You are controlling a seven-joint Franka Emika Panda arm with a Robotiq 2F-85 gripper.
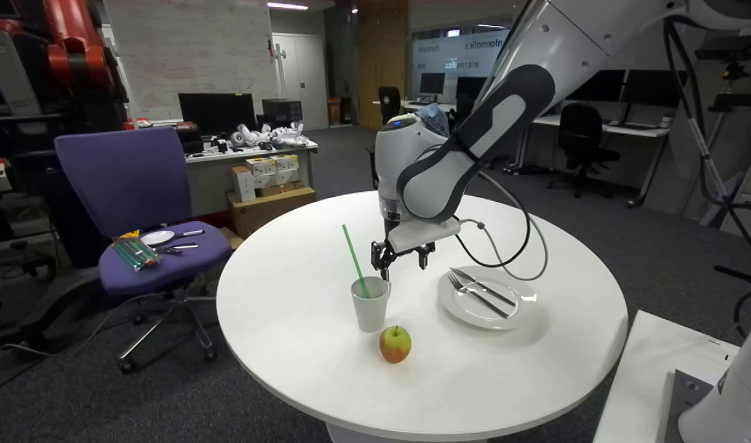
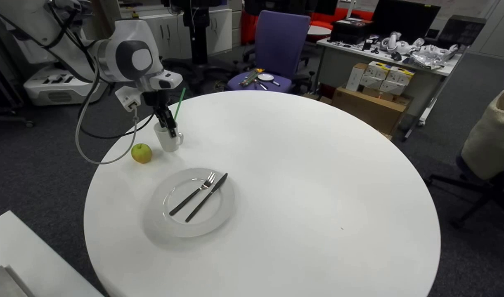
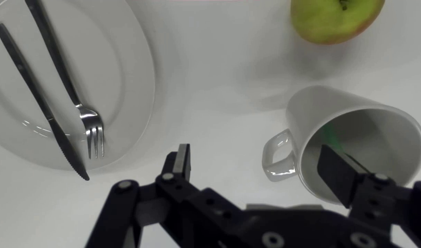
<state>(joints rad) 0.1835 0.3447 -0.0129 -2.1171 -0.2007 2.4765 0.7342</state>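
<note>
Hovering empty, right at the mug point(image 1: 370, 314)!

Watch the gripper point(image 3: 255, 150) here: spread wide apart, clamped on nothing. Showing, in the wrist view, with its mug-side finger point(image 3: 336, 172) over the mouth of the mug and its plate-side finger point(image 3: 181, 161) over the white table point(image 2: 309, 206), with the handle point(image 3: 281, 171) bracketed in between. Cannot tell the depth from here: above the rim or dipped just inside.

Easy now! Looking, by judgement, like a line-up on the handle side, so settle both fingers evenly about it before squeezing. Go straight down, no sideways drift; probably easy to topple with a bump at the rim. Squeeze gently on that glossy, likely slippery surface.

And careful with the green straw point(image 1: 353, 255), leaning inside the upright mug and rising well past the rim: easy to flick or trap, most likely.

Outward now: leave room for the apple point(image 1: 395, 346), near the mug but apart, liable to roll at a nudge. Steer clear, too, of the plate point(image 3: 138, 89) on the handle side, loaded with a fork point(image 3: 65, 75) and a knife point(image 3: 41, 100) lying side by side. Farther out, in both exterior views, spot a purple chair point(image 1: 126, 178) past the table edge.
</note>
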